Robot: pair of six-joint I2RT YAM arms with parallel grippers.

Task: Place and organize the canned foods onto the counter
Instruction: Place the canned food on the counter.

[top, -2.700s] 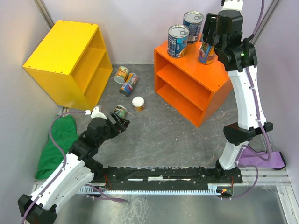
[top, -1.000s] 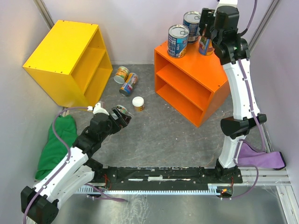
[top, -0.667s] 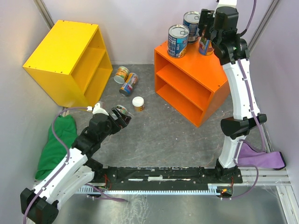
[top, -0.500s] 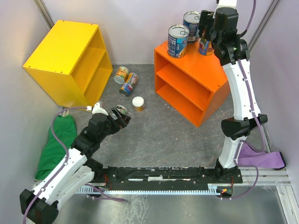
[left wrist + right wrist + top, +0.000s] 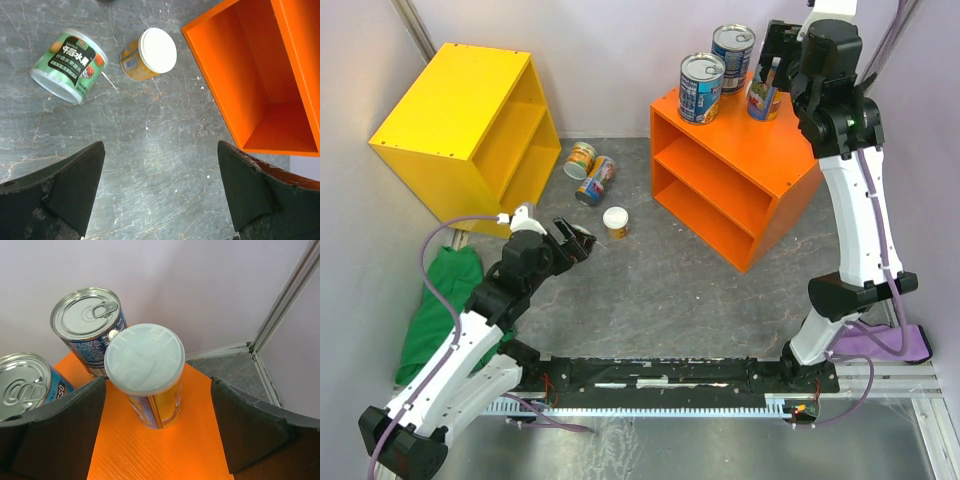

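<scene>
On the orange counter's (image 5: 760, 165) top stand two blue-labelled tins (image 5: 701, 88) (image 5: 733, 57) and a slim white-lidded can (image 5: 763, 103). My right gripper (image 5: 773, 72) hangs open just above that slim can (image 5: 145, 357). Its fingers (image 5: 60, 425) flank the can with a gap on each side. My left gripper (image 5: 160, 167) is open over bare floor. Ahead of it, a green-labelled can (image 5: 67, 65) lies on its side beside a white-lidded yellow can (image 5: 150, 54). Two more cans (image 5: 580, 159) (image 5: 597, 180) lie near the yellow cabinet.
The yellow cabinet (image 5: 460, 130) stands at the back left with its open side facing the floor cans. A green cloth (image 5: 440, 310) lies by the left arm, and a purple cloth (image 5: 885, 342) lies by the right arm's base. Walls close in the back and sides.
My right gripper has opened, let go of the slim can and lifted slightly; the can stays upright on the counter. My left gripper has drawn back from the green-labelled can.
</scene>
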